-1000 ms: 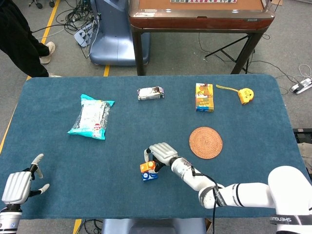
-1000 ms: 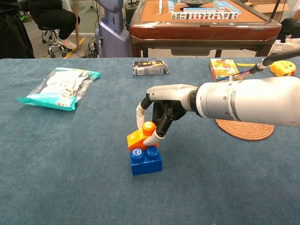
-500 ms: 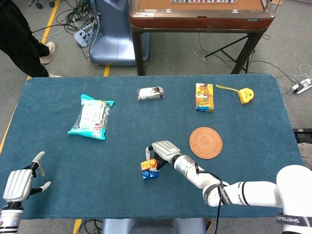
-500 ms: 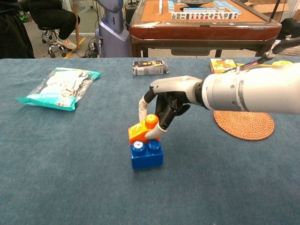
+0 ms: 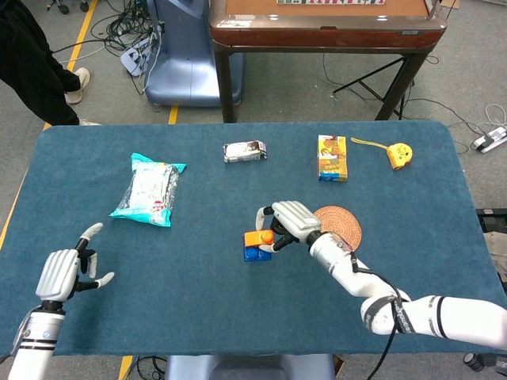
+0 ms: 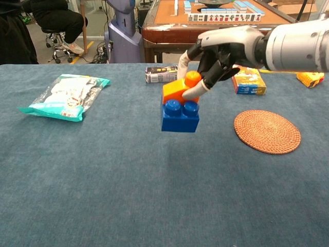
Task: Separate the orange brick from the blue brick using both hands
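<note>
The right hand is reaching in from the right with its arm stretched across the table, knuckles up and fingers curling downward. It is pinching the orange brick between thumb and fingers, gripping it from above. The orange brick is sitting flush on top of the blue brick, its own top sloped, the two hanging together. In the chest view the stacked pair is hanging clear above the blue cloth, in front of the small dark packet and left of the woven round coaster. In the head view the bricks are showing just left of that coaster, near the middle of the table.

The left hand is hovering low at the near left corner, palm turned inward, fingers spread apart and holding nothing. It is sitting well apart from the bricks, below the teal snack bag.
</note>
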Controlling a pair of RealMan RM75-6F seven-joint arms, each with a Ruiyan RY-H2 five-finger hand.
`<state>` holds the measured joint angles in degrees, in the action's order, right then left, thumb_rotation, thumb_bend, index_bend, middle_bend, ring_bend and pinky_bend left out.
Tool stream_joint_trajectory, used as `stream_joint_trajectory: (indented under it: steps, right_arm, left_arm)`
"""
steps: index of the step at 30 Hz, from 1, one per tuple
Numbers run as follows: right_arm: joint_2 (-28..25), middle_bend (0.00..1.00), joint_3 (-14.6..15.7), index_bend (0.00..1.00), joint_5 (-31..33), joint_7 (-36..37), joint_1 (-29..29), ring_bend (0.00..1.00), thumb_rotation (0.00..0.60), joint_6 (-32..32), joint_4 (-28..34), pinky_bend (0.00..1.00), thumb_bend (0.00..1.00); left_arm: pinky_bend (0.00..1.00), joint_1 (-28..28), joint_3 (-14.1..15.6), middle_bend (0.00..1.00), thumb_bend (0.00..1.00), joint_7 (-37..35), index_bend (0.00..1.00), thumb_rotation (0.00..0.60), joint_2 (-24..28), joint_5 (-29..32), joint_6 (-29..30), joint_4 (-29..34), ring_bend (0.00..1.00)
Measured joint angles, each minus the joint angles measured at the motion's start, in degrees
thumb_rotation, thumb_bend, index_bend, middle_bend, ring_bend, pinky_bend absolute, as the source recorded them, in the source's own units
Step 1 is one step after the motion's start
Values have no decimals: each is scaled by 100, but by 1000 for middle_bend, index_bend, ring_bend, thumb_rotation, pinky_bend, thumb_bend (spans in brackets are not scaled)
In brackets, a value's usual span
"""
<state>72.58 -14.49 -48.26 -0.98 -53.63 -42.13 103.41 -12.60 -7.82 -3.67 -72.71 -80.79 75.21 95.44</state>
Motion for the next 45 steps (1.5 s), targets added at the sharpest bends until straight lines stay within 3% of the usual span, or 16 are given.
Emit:
stream_joint_trajectory:
  steps: [2, 7, 15, 25, 45]
  right_arm:
    - [-140, 1000, -86, 620, -60, 85, 55, 1000, 600, -73, 95, 1000, 541]
    - [-342, 1000, -298, 627, -164, 274, 129, 1000, 600, -214, 210, 1000, 555]
    - [-353, 1000, -510, 630, -149, 424, 71, 1000, 600, -289, 92, 1000, 566]
    - [-188, 1000, -623, 630, -162, 537, -37, 1000, 600, -311, -83, 1000, 567]
    - [230, 1000, -760, 630, -287, 898, -181, 1000, 600, -230, -428, 1000, 567]
  left_arm:
    - [1000, -206, -177, 962, 107, -88, 209, 600, -19, 162, -217, 185, 889]
    - [1000, -749, -645, 1000, 85, -221, 255, 600, -161, 662, -734, 505, 991]
    - [1000, -1375, -1099, 1000, 52, -459, 274, 600, -236, 1575, -1623, 915, 1000]
    - [1000, -2068, -1626, 1000, 35, -1390, 271, 600, -54, 2718, -2819, 1244, 1000]
    - [1000, -2539, -1561, 1000, 35, -1544, 281, 600, -408, 3008, -2758, 1141, 1000]
